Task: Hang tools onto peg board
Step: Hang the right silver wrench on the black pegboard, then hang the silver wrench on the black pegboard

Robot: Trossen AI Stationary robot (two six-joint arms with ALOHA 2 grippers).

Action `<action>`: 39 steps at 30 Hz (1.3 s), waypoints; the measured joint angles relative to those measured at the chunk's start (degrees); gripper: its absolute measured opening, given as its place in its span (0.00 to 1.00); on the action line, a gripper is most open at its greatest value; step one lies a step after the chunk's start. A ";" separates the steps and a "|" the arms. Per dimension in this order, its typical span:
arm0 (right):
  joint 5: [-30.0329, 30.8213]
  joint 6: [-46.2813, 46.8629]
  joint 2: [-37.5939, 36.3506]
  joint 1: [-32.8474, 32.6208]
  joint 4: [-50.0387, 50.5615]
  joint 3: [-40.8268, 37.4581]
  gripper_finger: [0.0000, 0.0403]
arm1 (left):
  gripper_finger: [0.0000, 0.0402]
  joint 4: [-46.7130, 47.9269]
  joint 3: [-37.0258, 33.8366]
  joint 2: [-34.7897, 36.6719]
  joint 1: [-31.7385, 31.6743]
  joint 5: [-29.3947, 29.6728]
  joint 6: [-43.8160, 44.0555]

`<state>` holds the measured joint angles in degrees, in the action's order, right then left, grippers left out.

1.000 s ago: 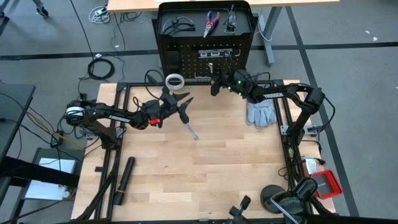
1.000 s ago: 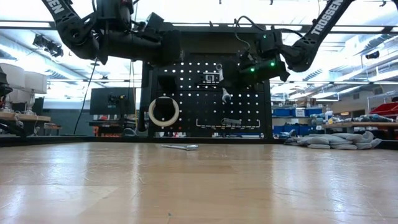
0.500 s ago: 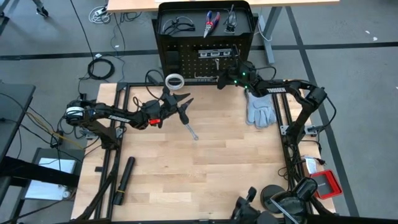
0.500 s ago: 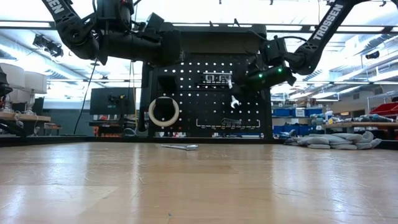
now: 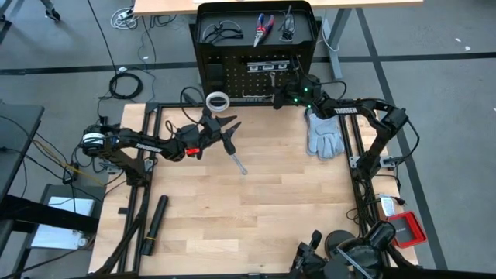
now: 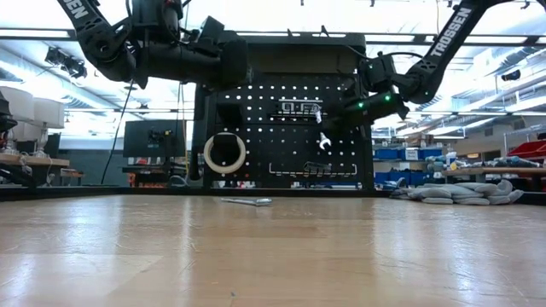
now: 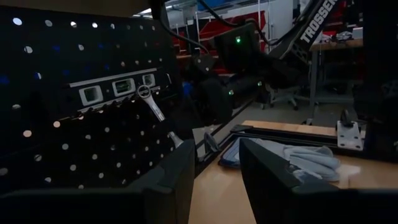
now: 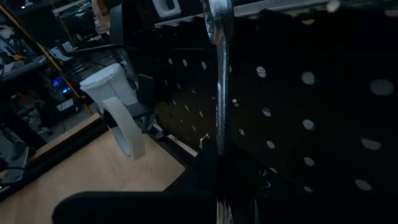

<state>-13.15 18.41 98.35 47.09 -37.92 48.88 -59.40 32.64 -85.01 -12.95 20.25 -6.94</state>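
A second silver wrench (image 5: 238,162) lies loose on the wooden table (image 5: 256,217), just ahead of the left gripper (image 5: 230,130), which hovers with its fingers spread and nothing between them. Farther back, the right gripper (image 5: 277,98) is closed on a silver wrench (image 6: 321,130) held against the peg board (image 6: 341,162), where a white tape ring (image 6: 225,153) and a black strip with white squares (image 6: 293,108) already hang, so I judge the job partly done. Only the high view shows the red-and-blue pliers (image 5: 263,27) and glasses (image 5: 218,32) on the top shelf, while both wrist views show the wrench's ring end up at the strip.
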 joint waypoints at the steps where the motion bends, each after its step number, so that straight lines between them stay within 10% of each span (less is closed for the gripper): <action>1: -0.02 0.10 0.00 0.20 0.33 0.00 0.06 | 0.33 -0.08 0.00 0.00 0.00 0.00 0.09; 14: -2.01 3.54 -0.07 2.03 2.68 0.00 0.08 | 0.33 -0.76 0.00 -0.01 0.00 0.01 0.16; 28: -1.29 -1.34 -0.09 1.86 2.78 -0.53 0.40 | 0.33 -0.29 0.02 -0.01 0.00 -0.90 0.61; 39: 6.41 -9.45 -0.09 -7.23 -6.57 -10.30 0.41 | 0.33 14.57 0.07 -0.02 -0.43 -8.67 -0.37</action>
<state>-6.74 8.96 98.26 39.85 -44.49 38.58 -44.84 32.71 -85.03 -13.38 11.58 -7.31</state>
